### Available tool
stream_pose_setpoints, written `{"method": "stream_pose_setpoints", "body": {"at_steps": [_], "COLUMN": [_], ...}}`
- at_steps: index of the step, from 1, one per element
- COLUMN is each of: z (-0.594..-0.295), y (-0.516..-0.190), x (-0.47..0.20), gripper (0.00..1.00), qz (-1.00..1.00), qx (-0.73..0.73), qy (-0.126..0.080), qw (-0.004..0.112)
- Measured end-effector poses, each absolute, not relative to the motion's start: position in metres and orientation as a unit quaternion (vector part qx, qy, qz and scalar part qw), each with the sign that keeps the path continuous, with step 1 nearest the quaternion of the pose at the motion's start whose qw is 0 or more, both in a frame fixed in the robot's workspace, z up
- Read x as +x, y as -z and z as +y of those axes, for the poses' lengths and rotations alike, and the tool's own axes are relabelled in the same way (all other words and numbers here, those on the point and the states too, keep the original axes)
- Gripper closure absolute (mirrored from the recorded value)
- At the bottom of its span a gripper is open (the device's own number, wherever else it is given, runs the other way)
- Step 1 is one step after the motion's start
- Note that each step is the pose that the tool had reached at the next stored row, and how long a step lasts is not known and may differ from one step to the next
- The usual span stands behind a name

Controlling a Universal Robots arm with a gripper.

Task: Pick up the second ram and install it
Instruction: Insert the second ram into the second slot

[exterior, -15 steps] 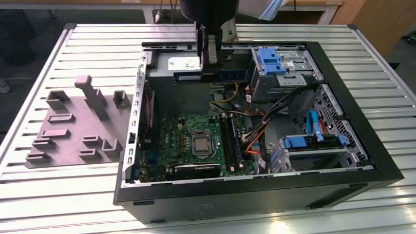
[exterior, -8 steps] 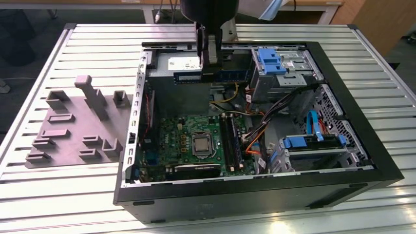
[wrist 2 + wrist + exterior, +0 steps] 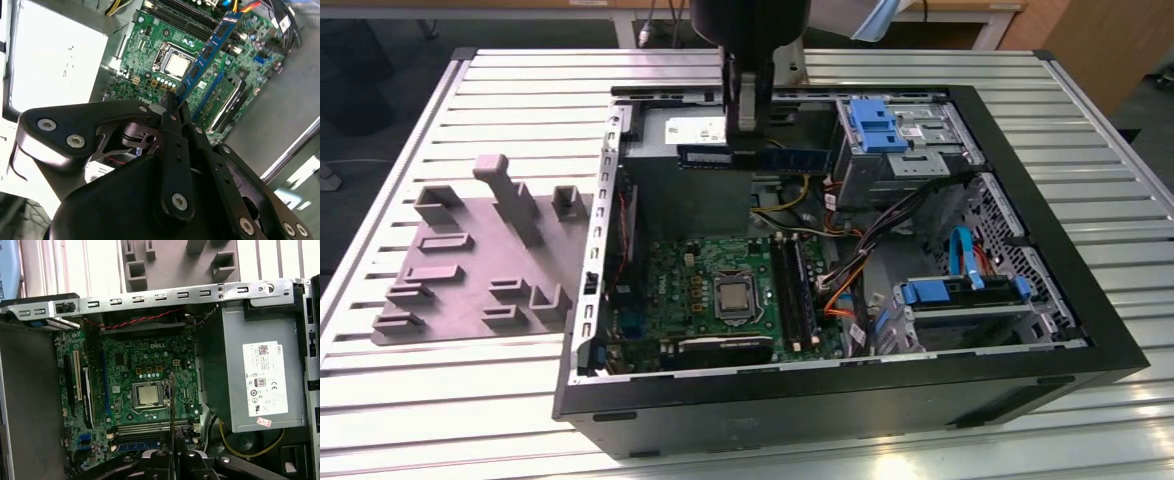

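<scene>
One second ram (image 3: 207,52), a thin blue-green board studded with flat black chips, is pinched edge-on between the black metal fingers of the gripper (image 3: 172,107), held in the air above the green motherboard (image 3: 145,365) with its square silver processor (image 3: 148,395). The arm (image 3: 747,60) hangs straight down into the open black case (image 3: 1041,180), over its far end in the exterior view.

The white rectangular sticker (image 3: 264,385) on the grey metal power-supply box (image 3: 225,355) carries small print and certification marks. White lettering stands on the green motherboard (image 3: 125,365).
</scene>
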State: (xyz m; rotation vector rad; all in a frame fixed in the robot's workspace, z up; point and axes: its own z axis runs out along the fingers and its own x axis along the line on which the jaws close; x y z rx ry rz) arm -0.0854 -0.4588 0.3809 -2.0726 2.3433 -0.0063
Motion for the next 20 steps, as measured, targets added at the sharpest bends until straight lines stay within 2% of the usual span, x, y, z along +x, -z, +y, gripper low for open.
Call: {"method": "stream_pose_setpoints", "body": {"at_steps": [20], "z": [-0.4612], "y": [-0.3752], "x": [-0.0848], "gripper": [0.86], "qz": [0.824], "qx": [-0.566], "qy": [0.004], "qw": [0.005]}}
